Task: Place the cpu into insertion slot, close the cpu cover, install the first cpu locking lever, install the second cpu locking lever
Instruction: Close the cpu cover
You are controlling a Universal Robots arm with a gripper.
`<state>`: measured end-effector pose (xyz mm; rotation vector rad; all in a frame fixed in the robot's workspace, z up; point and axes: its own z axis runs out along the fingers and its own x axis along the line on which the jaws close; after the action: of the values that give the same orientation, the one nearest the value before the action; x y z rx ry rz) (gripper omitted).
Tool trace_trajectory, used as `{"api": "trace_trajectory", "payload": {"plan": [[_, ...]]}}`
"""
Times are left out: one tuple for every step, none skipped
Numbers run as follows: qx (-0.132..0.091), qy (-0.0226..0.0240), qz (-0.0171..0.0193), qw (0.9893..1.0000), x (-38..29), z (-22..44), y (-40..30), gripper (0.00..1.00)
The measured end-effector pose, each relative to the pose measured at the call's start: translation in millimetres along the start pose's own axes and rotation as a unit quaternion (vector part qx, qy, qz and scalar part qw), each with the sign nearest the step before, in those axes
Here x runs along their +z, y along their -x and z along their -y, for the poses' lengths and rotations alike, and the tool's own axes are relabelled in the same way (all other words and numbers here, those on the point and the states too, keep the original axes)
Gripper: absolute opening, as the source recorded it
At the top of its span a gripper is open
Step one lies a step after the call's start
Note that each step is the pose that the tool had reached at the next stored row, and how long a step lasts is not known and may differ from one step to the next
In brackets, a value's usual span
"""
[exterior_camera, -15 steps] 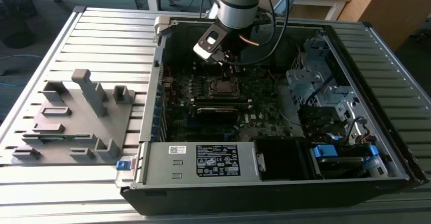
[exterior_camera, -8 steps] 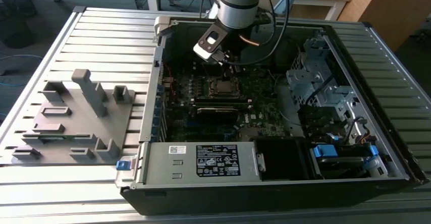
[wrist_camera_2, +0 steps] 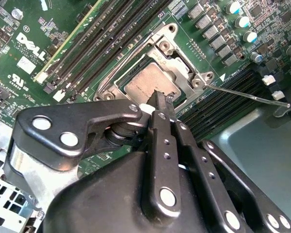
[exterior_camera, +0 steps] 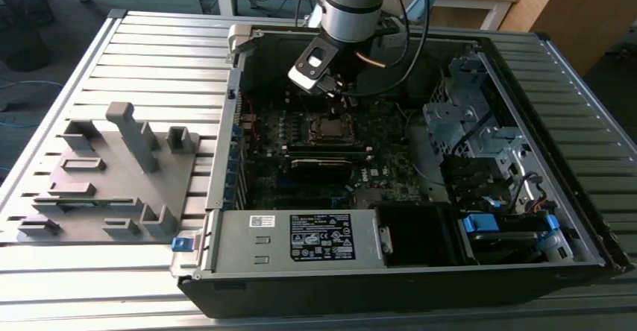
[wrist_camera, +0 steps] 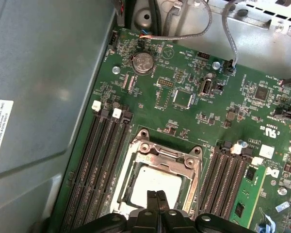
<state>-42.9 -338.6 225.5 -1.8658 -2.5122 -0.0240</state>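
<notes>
The cpu [wrist_camera_2: 146, 86] lies flat in its socket on the green motherboard, its dull grey top showing through the window of the cpu cover [wrist_camera_2: 183, 65]. The silvery cover is folded down around the chip [wrist_camera: 157, 183]. In both wrist views my gripper [wrist_camera_2: 160, 100] is shut with nothing between its fingers, the tips hovering just over the chip's near edge. One thin locking lever [wrist_camera_2: 247, 95] sticks out sideways from a socket corner over the memory slots. In the exterior view the gripper [exterior_camera: 336, 100] hangs above the socket [exterior_camera: 329, 128] inside the open case.
Memory slots [wrist_camera: 94, 160] flank the socket on both sides. A grey power box [exterior_camera: 298, 238] fills the case's near side and drive cages [exterior_camera: 468, 122] stand at the exterior view's right. Loose cables [wrist_camera: 203, 29] run along the board's far edge. A grey fixture plate [exterior_camera: 110, 174] lies outside the case.
</notes>
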Motion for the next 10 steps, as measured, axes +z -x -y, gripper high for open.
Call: {"api": "trace_trajectory", "payload": {"plan": [[0.0, 0.0, 0.0, 1.0, 0.0, 0.0, 0.0, 0.1], [0.0, 0.0, 0.0, 1.0, 0.0, 0.0, 0.0, 0.1], [0.0, 0.0, 0.0, 1.0, 0.0, 0.0, 0.0, 0.1], [-0.001, 0.0, -0.0001, 1.0, 0.0, 0.0, 0.0, 0.1], [-0.003, 0.0001, -0.0003, 1.0, 0.1, 0.0, 0.0, 0.1], [-0.007, 0.0, -0.0004, 1.0, 0.1, 0.0, 0.0, 0.1], [-0.012, -0.0001, -0.0005, 0.9999, 0.1, 0.0, 0.0, 0.1], [-0.018, -0.0002, -0.0006, 0.9998, 0.0, 0.0, 0.0, 0.1], [-0.024, -0.0003, -0.0008, 0.9997, 0.0, 0.0, 0.0, 0.1], [-0.03, -0.0003, -0.0009, 0.9995, 0.1, 0.0, 0.0, 0.1]]}}
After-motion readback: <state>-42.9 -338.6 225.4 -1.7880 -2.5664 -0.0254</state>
